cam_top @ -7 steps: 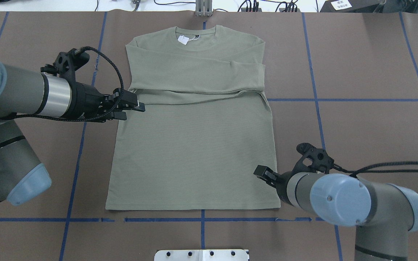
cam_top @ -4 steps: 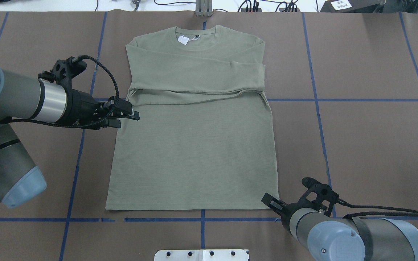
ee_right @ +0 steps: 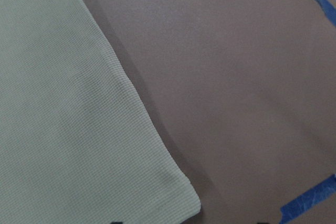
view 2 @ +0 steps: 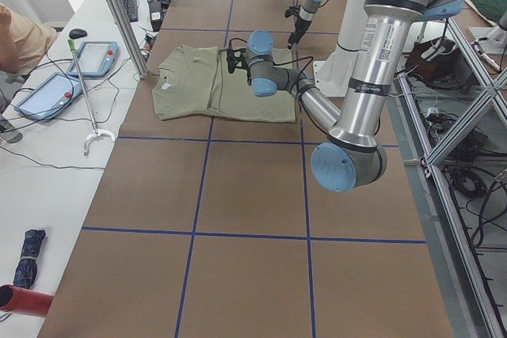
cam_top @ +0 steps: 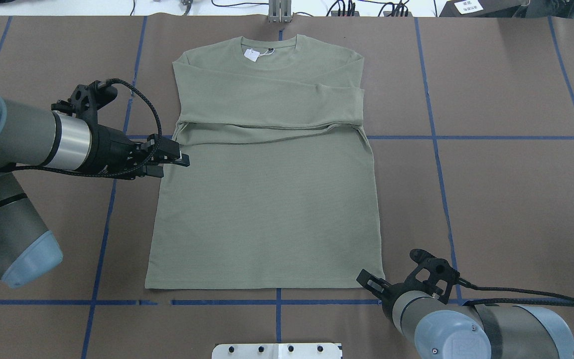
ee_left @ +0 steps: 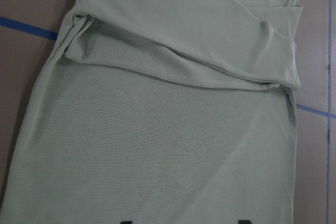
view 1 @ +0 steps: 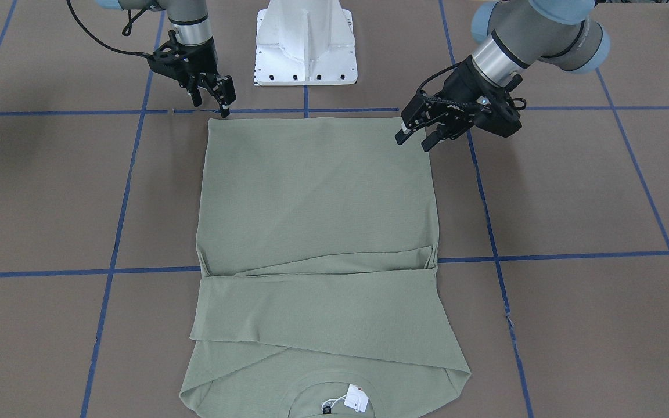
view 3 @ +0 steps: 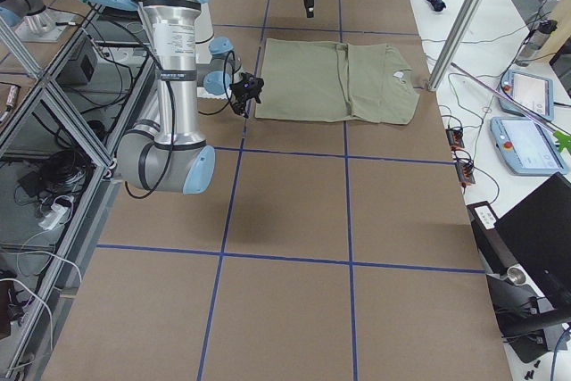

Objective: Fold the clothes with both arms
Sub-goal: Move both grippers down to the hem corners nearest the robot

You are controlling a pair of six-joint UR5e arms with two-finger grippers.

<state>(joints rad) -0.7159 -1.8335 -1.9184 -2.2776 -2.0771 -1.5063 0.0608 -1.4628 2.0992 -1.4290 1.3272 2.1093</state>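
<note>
Black right claw [cam_top: 368, 280], ribbed knit shirt [cam_top: 267, 209]

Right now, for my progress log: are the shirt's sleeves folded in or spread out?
Folded in: both sleeves lie across the chest of the shirt, inside its outline. The body below lies flat, unfolded.
</note>
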